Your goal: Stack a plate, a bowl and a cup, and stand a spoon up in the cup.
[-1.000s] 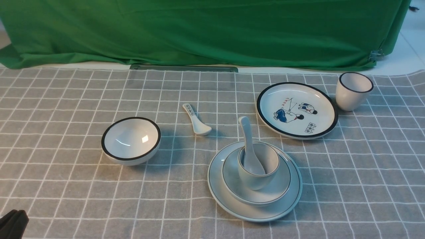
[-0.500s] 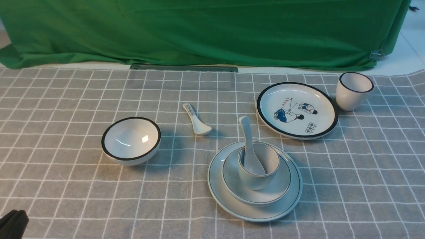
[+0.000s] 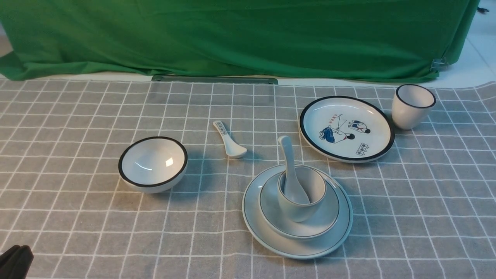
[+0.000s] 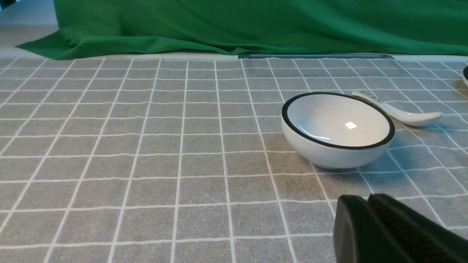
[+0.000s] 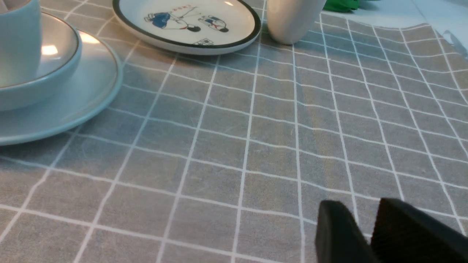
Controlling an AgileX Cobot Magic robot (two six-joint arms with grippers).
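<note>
Looking back a second, found nothing shifted: spoon (image 3: 290, 170) leaning in cup (image 3: 301, 195), nested in bowl (image 3: 310, 226) atop plate (image 3: 271, 240). Judged the stack complete. Saw left gripper with fingers pressed together and right gripper partly open, both empty, well apart from it.

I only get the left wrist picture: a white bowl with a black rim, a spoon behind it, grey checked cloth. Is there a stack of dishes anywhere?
Observer: Yes. The front view shows a small pale grey-white cup standing in a shallow pale grey-white bowl on a large plain pale round plate.
Operator: Any spoon in it?
Observer: A plain glossy white ceramic spoon stands in the cup, its handle rising above the rim.
Operator: Where's the other claw?
Observer: The right gripper shows only in its own wrist view, over grey checked cloth, holding nothing.
</note>
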